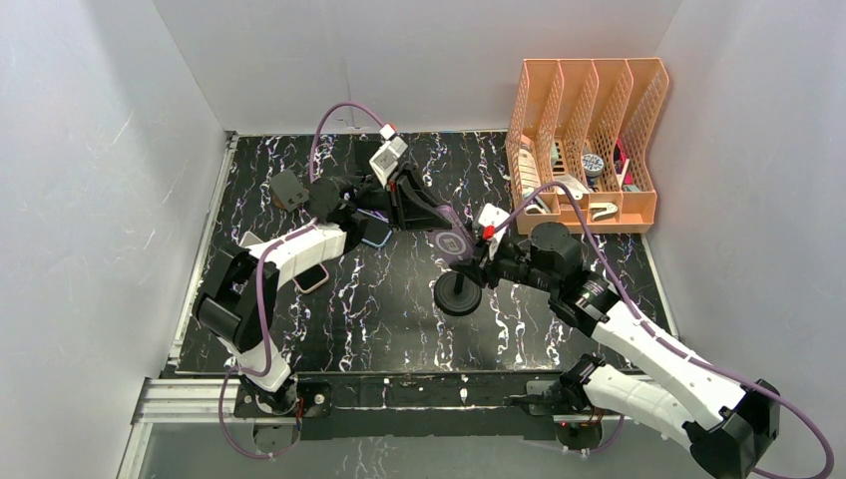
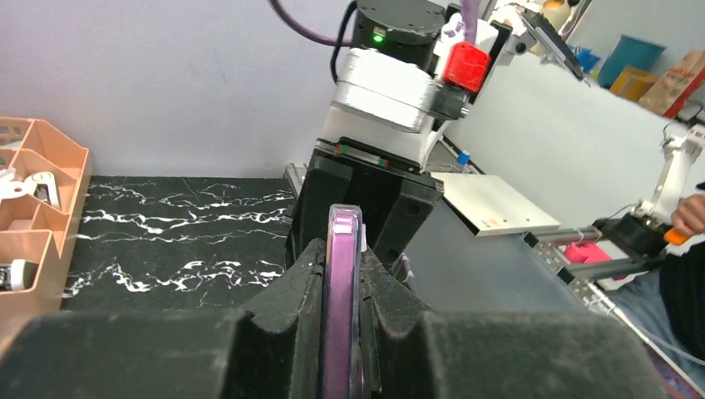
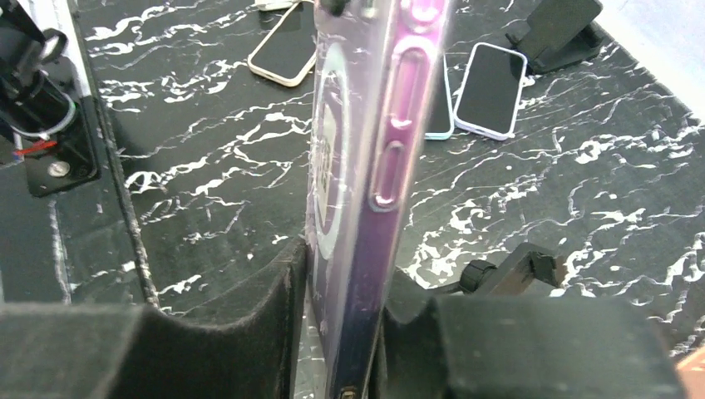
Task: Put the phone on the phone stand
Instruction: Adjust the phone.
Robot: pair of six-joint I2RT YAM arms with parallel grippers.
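A purple phone in a clear case (image 1: 454,242) hangs over the middle of the table, held by my left gripper. My left gripper (image 1: 437,220) is shut on its far edge; in the left wrist view the phone's edge (image 2: 342,283) stands upright between the left gripper's (image 2: 342,332) pads. My right gripper (image 1: 477,251) is closing on its near end; in the right wrist view the phone (image 3: 366,166) rises from the right gripper (image 3: 349,324). The black phone stand (image 1: 459,295), with a round base, stands just below the phone, and part of it shows in the right wrist view (image 3: 515,270).
An orange file organiser (image 1: 589,140) stands at the back right. Other phones lie on the table at left (image 1: 311,277) (image 1: 377,236), and also show in the right wrist view (image 3: 490,87) (image 3: 287,46). A second dark stand (image 1: 289,188) sits at the back left.
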